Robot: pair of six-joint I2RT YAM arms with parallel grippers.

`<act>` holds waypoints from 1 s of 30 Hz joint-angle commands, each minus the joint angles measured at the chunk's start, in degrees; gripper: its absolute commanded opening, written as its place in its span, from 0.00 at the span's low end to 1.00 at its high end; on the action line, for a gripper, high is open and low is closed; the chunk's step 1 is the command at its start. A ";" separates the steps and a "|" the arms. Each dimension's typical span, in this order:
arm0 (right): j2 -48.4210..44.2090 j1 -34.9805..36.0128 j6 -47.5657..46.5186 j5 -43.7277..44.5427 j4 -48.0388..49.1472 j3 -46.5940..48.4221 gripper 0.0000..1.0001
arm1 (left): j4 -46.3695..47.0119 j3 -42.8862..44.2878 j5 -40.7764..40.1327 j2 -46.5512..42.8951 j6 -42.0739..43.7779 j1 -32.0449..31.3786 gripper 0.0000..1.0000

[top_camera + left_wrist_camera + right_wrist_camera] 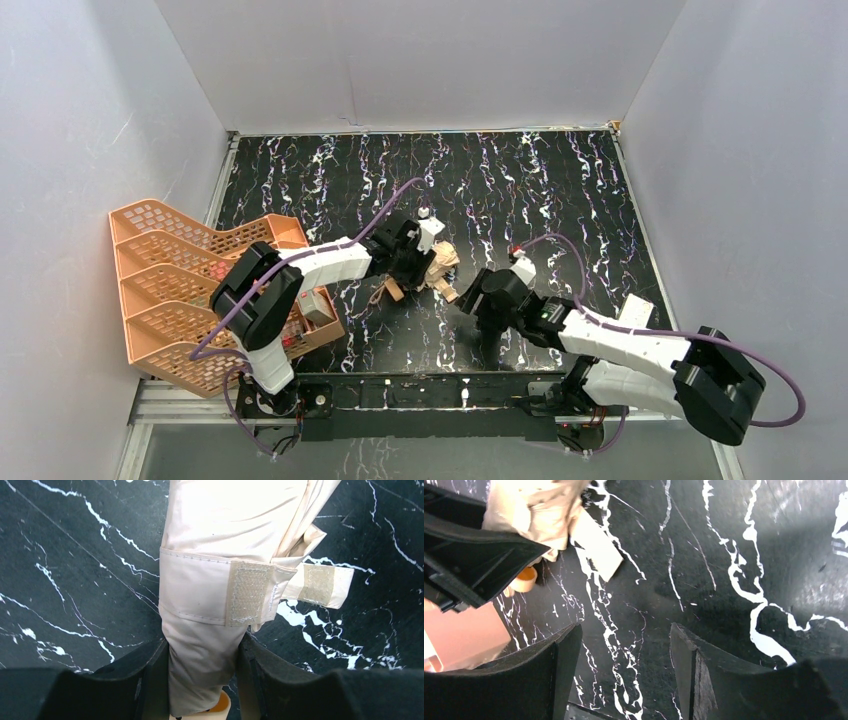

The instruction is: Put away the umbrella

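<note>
The umbrella (pixel 438 267) lies folded on the black marble table, its tan canopy bunched into a roll (pixel 220 540). A tan strap (pixel 247 592) with a hook-and-loop patch wraps the roll, and its free end (pixel 320 582) sticks out to the right. My left gripper (pixel 202 655) is shut on the umbrella's narrow end, with the fabric squeezed between both fingers, just above the tan handle (pixel 220 707). My right gripper (pixel 624 645) stands open over bare table to the right of the umbrella (pixel 539 510), holding nothing. From above, the right gripper (pixel 472 300) sits a little apart from the bundle.
An orange mesh tray rack (pixel 190 290) stands at the table's left edge, beside the left arm's base. A small greyish box (pixel 318 305) rests in the rack's near right corner. White walls close in the table on three sides.
</note>
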 commanded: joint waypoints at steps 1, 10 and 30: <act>1.15 -0.61 16.15 0.06 7.30 -2.90 0.72 | -7.84 -3.37 -6.87 -0.03 -9.54 -1.15 0.00; 4.58 -2.13 24.62 0.80 14.23 -6.90 0.70 | -6.36 -6.92 -14.06 -1.09 -15.64 -3.52 0.00; 20.06 -8.57 22.28 -5.32 27.11 -8.78 0.54 | -6.66 -7.20 -18.41 0.62 -17.62 -7.23 0.00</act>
